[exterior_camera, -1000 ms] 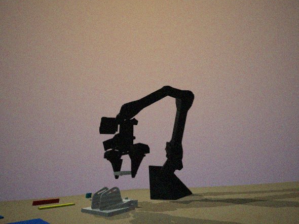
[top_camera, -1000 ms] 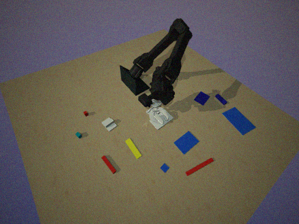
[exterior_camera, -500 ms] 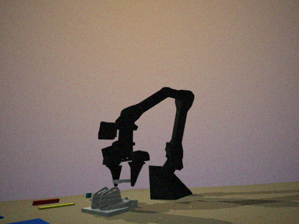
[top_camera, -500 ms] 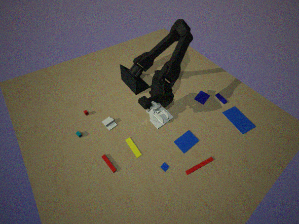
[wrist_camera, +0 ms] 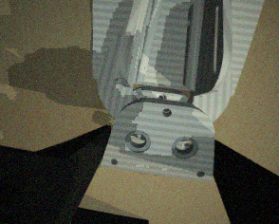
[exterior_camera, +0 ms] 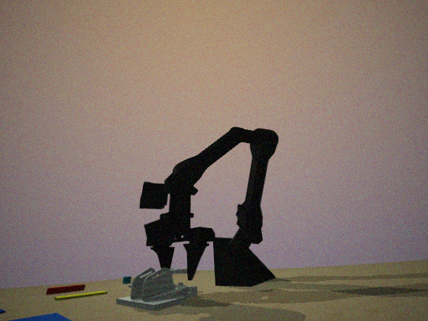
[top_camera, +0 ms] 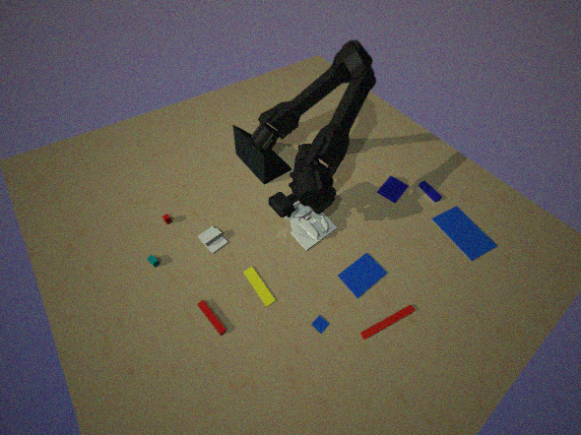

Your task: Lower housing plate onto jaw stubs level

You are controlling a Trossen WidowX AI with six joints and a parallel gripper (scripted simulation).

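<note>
You have the pincer (exterior_camera: 178,273) (wrist_camera: 158,137) clamped across the housing plate (exterior_camera: 180,271) (wrist_camera: 163,130), which sits between its tips above the base (top_camera: 307,242) (exterior_camera: 152,303) (wrist_camera: 248,28), likely gripped by opposite edges to leave both round holes free for the stubs.

The robot arm (top_camera: 322,86) (exterior_camera: 217,152) is black, with angular segments. Relative to its wedge-shaped black base (top_camera: 251,156) (exterior_camera: 232,270), the gripper (exterior_camera: 178,270) (wrist_camera: 158,137) is at the opposite end, with black tapered fingers.

Floor: tan wooden-looking surface (top_camera: 148,374) (exterior_camera: 363,290) (wrist_camera: 28,24), straight edges | Backdrop: plain, purple-blue; beside exterior view also orange-pink | Light: dim, shadows cast
</note>
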